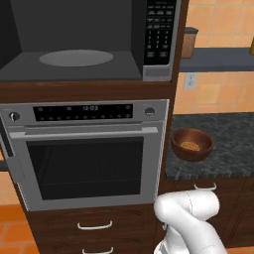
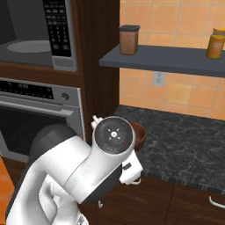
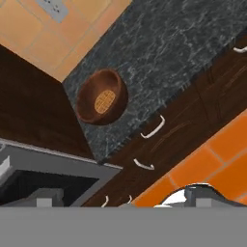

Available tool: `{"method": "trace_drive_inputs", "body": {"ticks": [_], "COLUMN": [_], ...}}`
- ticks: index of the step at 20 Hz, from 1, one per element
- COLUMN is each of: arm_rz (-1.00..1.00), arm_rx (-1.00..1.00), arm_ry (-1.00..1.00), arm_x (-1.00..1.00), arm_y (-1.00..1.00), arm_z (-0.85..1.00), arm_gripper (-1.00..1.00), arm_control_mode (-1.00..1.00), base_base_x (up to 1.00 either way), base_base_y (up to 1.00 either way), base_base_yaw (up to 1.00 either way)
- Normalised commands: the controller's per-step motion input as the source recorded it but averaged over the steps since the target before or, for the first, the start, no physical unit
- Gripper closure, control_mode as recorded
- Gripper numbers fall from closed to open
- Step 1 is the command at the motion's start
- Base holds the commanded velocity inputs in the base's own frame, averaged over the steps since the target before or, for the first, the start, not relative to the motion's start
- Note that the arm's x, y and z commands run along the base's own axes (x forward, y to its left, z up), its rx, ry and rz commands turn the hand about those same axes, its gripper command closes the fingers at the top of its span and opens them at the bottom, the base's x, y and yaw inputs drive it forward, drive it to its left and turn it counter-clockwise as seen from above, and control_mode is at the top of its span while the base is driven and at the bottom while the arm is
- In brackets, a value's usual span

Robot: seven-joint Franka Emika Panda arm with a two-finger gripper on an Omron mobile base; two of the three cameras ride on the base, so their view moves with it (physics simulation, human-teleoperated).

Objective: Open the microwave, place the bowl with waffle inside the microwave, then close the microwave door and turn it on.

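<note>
Left base view is showing the microwave (image 1: 89, 44) at the upper left of the frame, its cavity exposed and the turntable (image 1: 76, 57) lying bare inside. The bowl (image 1: 192, 144) with the waffle (image 1: 190, 146) is sitting on the dark counter (image 1: 233, 149) at middle right, just beside the oven (image 1: 84, 154). Hand view is showing the bowl (image 3: 102, 96) at upper left. The gripper fingers are standing open.
</note>
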Motion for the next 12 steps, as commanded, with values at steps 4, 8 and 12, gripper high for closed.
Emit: {"method": "trace_drive_inputs", "body": {"ticks": [4, 8, 12], "arm_rz": [-0.11, -0.01, 0.00], "arm_rx": [0.20, 0.11, 0.07], "arm_ry": [-0.02, -0.01, 0.00], "arm_x": [0.59, 0.45, 0.43], "arm_y": [-0.09, 0.00, 0.00], "arm_z": [-0.27, -0.28, -0.30], "arm_gripper": [-1.00, -1.00, -1.00], "arm_control_mode": [-1.00, -1.00, -1.00], "base_base_x": [0.00, 0.00, 0.00], "base_base_y": [0.00, 0.00, 0.00], "base_base_yaw": [0.00, 0.00, 0.00]}}
